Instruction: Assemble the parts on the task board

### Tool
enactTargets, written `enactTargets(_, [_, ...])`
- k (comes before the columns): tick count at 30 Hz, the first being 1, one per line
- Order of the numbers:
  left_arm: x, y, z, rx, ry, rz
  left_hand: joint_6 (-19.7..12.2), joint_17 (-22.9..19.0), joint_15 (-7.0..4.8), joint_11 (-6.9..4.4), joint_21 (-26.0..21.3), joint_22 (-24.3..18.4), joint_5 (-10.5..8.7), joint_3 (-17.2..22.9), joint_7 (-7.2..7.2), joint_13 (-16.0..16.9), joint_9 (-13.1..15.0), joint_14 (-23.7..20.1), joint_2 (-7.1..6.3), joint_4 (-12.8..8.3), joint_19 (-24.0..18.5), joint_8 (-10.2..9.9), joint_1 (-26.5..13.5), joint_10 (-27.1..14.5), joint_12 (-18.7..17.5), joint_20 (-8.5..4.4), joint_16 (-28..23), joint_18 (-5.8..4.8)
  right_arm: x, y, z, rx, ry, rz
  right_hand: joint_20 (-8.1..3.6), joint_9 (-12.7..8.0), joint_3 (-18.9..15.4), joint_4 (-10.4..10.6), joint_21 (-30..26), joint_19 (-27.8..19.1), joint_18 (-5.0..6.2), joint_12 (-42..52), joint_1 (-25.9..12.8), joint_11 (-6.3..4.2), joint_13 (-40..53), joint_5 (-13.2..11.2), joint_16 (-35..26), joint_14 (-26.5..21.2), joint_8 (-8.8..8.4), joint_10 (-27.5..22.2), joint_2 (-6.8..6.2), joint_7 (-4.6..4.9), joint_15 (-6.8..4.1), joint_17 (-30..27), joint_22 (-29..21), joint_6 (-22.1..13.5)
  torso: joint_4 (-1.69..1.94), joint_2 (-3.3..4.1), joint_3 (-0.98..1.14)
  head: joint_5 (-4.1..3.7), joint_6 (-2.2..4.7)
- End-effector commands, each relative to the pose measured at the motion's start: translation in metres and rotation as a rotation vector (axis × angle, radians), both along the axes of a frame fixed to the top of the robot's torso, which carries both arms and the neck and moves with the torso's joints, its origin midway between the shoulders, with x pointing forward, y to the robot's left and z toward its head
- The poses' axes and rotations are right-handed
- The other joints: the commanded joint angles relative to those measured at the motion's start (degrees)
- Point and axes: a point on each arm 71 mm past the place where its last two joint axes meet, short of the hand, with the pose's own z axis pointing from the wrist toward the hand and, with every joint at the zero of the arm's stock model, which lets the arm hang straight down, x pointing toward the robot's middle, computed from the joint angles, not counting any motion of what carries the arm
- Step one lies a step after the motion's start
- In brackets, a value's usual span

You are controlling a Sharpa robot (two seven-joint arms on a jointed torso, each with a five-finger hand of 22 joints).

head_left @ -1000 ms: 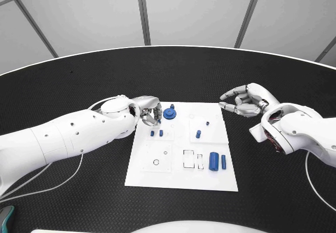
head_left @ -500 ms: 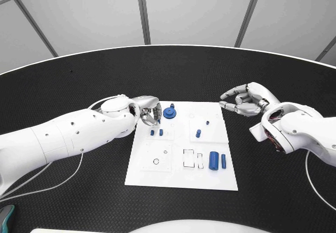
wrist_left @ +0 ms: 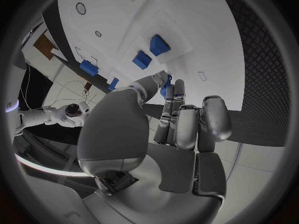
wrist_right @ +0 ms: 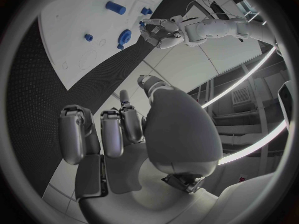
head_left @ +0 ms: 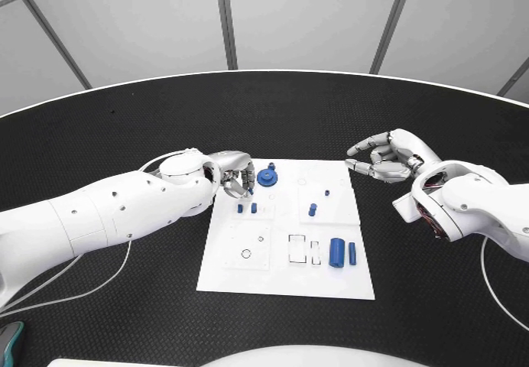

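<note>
The white task board (head_left: 284, 279) lies mid-table. At its far left corner stands a blue round part (head_left: 268, 179) with a peg on top. My left hand (head_left: 232, 172) is curled beside it, and the left wrist view shows thumb and fingertips (wrist_left: 175, 87) closed on a small blue peg. Two small blue pegs (head_left: 247, 208) stand just nearer, and another peg (head_left: 313, 210) is mid-board. A blue cylinder (head_left: 336, 251) and a thin blue bar (head_left: 352, 254) lie toward the right edge. My right hand (head_left: 381, 157) hovers off the board's far right corner, fingers curled, holding nothing.
Outlined slots, a circle (head_left: 247, 254) and rectangles (head_left: 297, 249), mark the board's near half. A cable (head_left: 501, 298) trails from the right arm over the black table (head_left: 132, 138). The right wrist view shows the board (wrist_right: 69, 30) and my left hand (wrist_right: 161, 32) across it.
</note>
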Motion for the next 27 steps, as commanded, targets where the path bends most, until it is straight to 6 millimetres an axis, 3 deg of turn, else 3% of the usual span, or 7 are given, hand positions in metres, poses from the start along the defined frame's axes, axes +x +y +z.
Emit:
enactTargets(1, [0.0001,0.0,-0.0003,0.002,0.003,0.001,0.15,-0.08,-0.23,-0.13,0.14,-0.04,-0.17,-0.31,-0.45,0.05,0.05,0.04,0.09,0.09,0.06,-0.23,-0.32,0.43,-0.27,-0.03,0.26,-0.85,0.0,0.0,0.0,0.0,0.0,0.0,-0.35,-0.06,0.45,-0.05,0.02,3.16,0.78,0.33,0.51,-0.06,6.5,0.31,-0.28,4.89,0.23,0.36,-0.15,-0.02,-0.26,10.01,10.25,0.36,-0.02,0.0,0.0,0.04,-0.01])
enactTargets(27, [0.0019,-0.0008,-0.0011,0.005,0.005,0.006,-0.01,-0.14,-0.18,-0.04,-0.04,-0.34,-0.18,-0.38,-0.34,0.06,0.04,0.02,0.08,0.07,-0.11,-0.57,-0.3,0.4,-0.69,-0.02,0.26,-0.79,0.0002,0.0005,0.0,0.0,-0.001,0.001,-0.35,-0.06,0.45,-0.05,0.02,3.16,0.78,0.33,0.51,-0.06,6.5,0.31,-0.28,4.89,0.23,0.36,-0.15,-0.02,-0.26,10.01,10.25,0.36,-0.02,0.02,0.02,-0.05,-0.24])
